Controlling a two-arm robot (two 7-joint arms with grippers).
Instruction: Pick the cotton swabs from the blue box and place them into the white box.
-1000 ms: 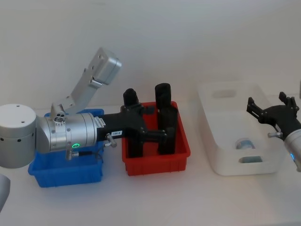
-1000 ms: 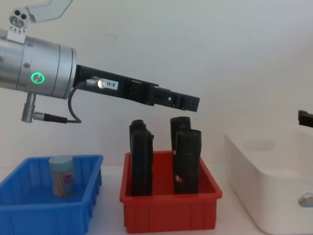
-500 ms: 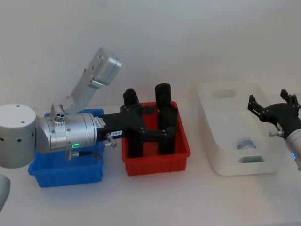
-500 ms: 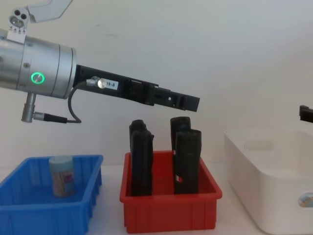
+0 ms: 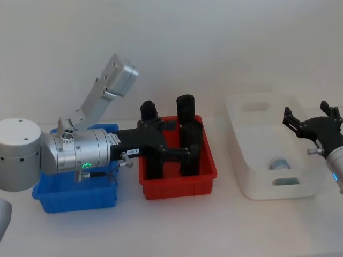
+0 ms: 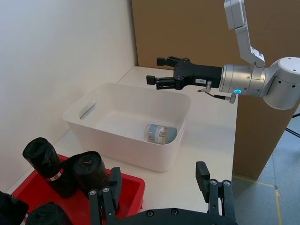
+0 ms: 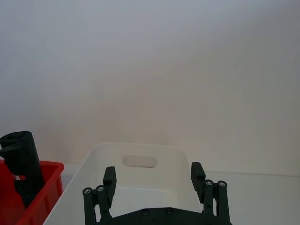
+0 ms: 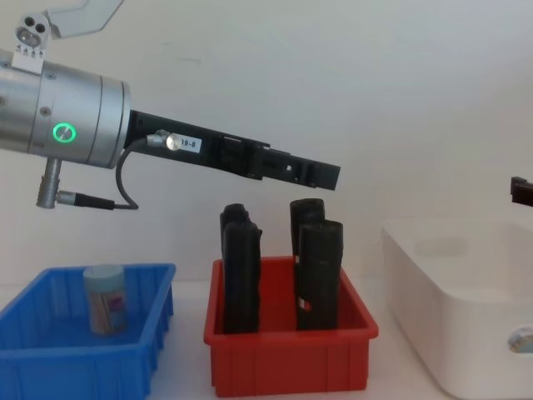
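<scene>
Hovering jaws apart, right gripper (image 5: 305, 113) overhangs cotton swabs (image 5: 278, 162) lying in white box (image 5: 269, 190).

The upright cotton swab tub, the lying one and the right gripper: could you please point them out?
upright tub (image 8: 106, 300): chest view, labelled side.
lying tub (image 6: 161, 133): left wrist view, its side.
right gripper (image 5: 305, 110): head view, between its fingertips.

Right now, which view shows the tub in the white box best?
Left wrist view: the tub lies whole on its side in the white box. Head view shows it partly, low inside; chest view catches a sliver.
</scene>
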